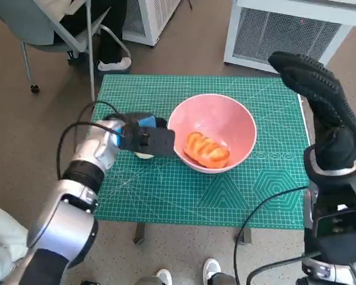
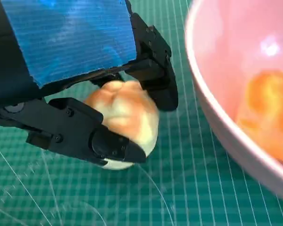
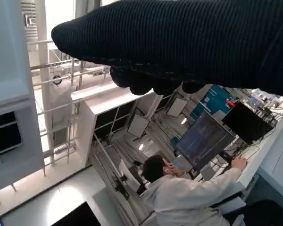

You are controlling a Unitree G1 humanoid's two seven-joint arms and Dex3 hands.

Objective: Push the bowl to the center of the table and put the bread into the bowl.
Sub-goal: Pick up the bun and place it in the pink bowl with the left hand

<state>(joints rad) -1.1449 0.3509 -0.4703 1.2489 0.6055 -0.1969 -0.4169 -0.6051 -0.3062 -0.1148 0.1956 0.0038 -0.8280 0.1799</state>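
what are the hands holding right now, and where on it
The left hand grips a pale, golden-topped bread roll by its sides, beside the pink bowl. The raised right hand holds nothing.

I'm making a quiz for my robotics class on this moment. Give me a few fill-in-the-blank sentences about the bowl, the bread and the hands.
1. The pink bowl already holds one piece of ____.
2. The bread roll outside the bowl is gripped by the ____ hand.
3. The bowl rests on a cutting mat coloured ____.
4. The right hand, raised beside the table, holds ____.

Missing words: bread; left; green; nothing
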